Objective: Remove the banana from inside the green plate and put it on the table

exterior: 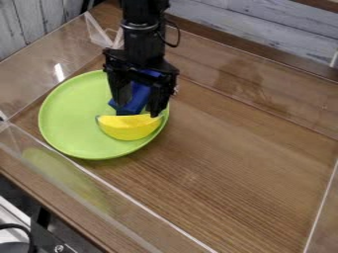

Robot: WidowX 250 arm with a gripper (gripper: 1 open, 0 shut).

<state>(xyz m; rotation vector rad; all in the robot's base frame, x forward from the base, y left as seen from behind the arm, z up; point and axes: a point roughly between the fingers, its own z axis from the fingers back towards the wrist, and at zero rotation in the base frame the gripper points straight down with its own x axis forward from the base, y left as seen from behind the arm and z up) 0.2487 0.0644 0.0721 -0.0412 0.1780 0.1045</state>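
While reaching over the green plate (pixel 69 126) from one o'clock, holds the black gripper (pixel 138 109) around the blue block (pixel 133 101) (contact hard to tell). Find the yellow banana (pixel 128 127) inside the plate, toward four o'clock.

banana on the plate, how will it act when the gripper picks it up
The banana looks like smooth, hard plastic, so it is probably stiff and light. Its sheen suggests it could slip. Its curved body may roll or pivot on the plate if nudged off-center.
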